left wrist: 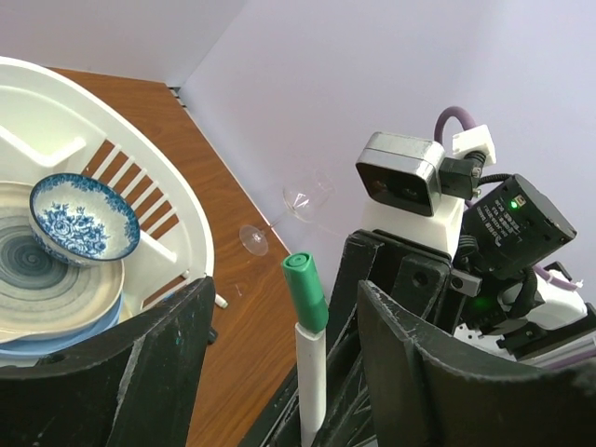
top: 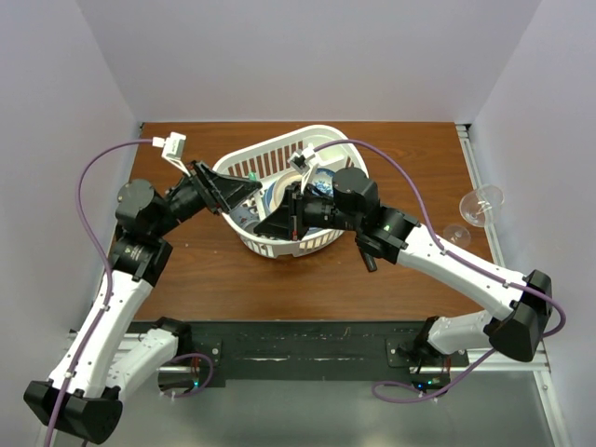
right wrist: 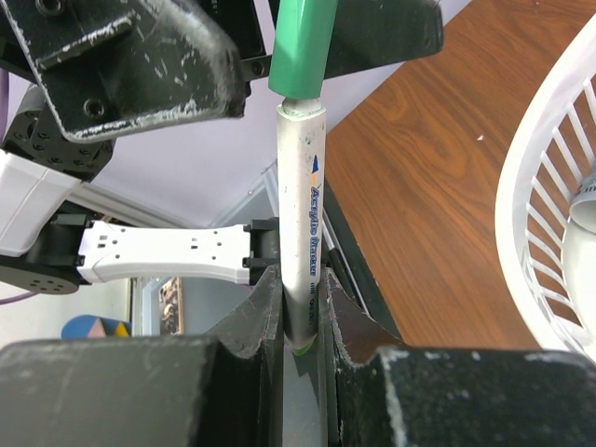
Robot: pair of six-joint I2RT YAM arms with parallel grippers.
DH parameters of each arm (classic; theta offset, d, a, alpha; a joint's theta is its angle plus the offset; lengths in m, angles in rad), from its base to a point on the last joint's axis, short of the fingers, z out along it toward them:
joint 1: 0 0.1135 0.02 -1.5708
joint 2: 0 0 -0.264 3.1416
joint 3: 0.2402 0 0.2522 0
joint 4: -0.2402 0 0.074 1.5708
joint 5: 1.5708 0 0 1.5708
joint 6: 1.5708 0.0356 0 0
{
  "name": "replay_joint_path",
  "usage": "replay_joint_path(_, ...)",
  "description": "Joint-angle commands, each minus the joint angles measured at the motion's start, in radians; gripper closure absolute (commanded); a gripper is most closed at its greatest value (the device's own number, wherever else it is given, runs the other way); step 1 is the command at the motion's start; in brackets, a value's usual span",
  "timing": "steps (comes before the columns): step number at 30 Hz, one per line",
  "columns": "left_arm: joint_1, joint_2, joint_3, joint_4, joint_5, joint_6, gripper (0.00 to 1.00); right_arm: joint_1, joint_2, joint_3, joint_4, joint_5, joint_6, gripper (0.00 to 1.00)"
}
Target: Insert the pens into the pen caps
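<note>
While the thin white plastic stick pen (right wrist: 302,214) is clamped low on its barrel between the right fingers (right wrist: 168,391), a green tube-shaped plastic cap (right wrist: 300,47) is seen on its twelve o'clock end, over the white ribbed plastic basket (top: 289,247). The left fingers (left wrist: 121,372) are spread apart at three and nine o'clock of the cap, clear of it. The pen is judged light, stiff and slick; the cap should be pinched mid-length and pressed straight down.
</note>
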Motion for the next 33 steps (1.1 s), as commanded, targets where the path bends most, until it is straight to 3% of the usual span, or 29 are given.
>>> replay_joint_path(1, -0.002, 0.002, 0.062, 0.04, -0.002, -0.007, 0.33, 0.004, -0.01, 0.001, 0.021, -0.034, -0.006, 1.0)
replay_joint_path(7, -0.002, 0.005, 0.084, 0.023, -0.007, 0.002, 0.35, 0.01, -0.017, -0.013, 0.021, -0.027, -0.006, 1.0)
replay_joint_path(18, -0.002, 0.008, 0.059, 0.062, 0.018, -0.016, 0.52, 0.016, -0.01, 0.013, 0.016, -0.028, -0.004, 1.0)
replay_joint_path(21, -0.004, 0.013, 0.045, 0.098, 0.051, -0.035, 0.71, 0.016, -0.004, 0.022, 0.018, -0.025, -0.004, 1.0)
replay_joint_path(23, -0.002, 0.016, 0.035, 0.107, 0.077, -0.042, 0.91, 0.016, 0.0, 0.036, 0.018, -0.019, -0.006, 1.0)
replay_joint_path(25, -0.002, 0.007, 0.022, 0.116, 0.091, -0.062, 1.0, 0.016, 0.006, 0.064, 0.008, -0.004, -0.013, 1.0)
replay_joint_path(33, -0.002, -0.067, -0.102, 0.115, 0.13, -0.191, 1.0, 0.014, 0.031, 0.197, -0.027, 0.118, -0.09, 1.0)
